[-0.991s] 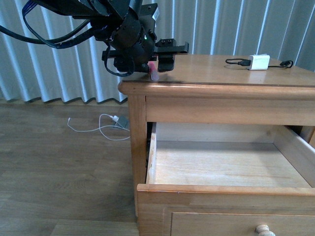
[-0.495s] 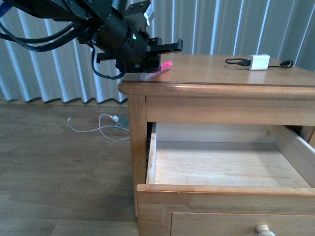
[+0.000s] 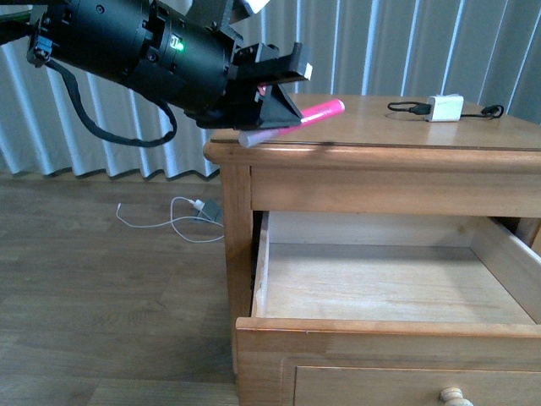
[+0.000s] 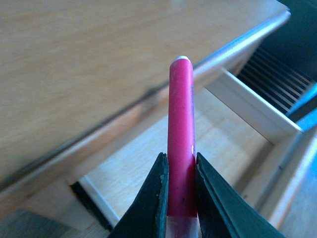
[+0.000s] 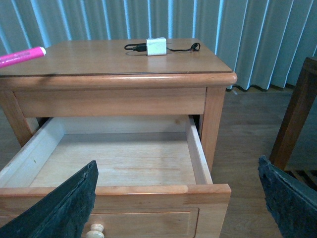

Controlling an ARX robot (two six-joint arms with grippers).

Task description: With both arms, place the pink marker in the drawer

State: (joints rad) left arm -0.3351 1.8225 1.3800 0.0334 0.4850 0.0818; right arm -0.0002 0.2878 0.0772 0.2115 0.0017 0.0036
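My left gripper (image 3: 275, 108) is shut on the pink marker (image 3: 317, 114) and holds it just above the left front corner of the cabinet top (image 3: 380, 128). The marker's pink end points right and slightly up; its pale cap sticks out behind the fingers. In the left wrist view the marker (image 4: 179, 124) is pinched between both fingers (image 4: 154, 198), with the open drawer below it. The drawer (image 3: 380, 326) is pulled out and shows a bare pale plank floor and a round knob (image 3: 450, 395). My right gripper (image 5: 176, 198) is open wide in front of the drawer front (image 5: 148, 189).
A white charger block (image 3: 445, 106) with a black cable lies at the back right of the cabinet top. A white cable and plug (image 3: 199, 211) lie on the wooden floor to the left. A dark wooden post (image 5: 297, 114) stands to the cabinet's right.
My left arm has swung round. The marker has gone from pointing down at the cabinet's corner to lying almost level, pointing right, and nearer the camera.
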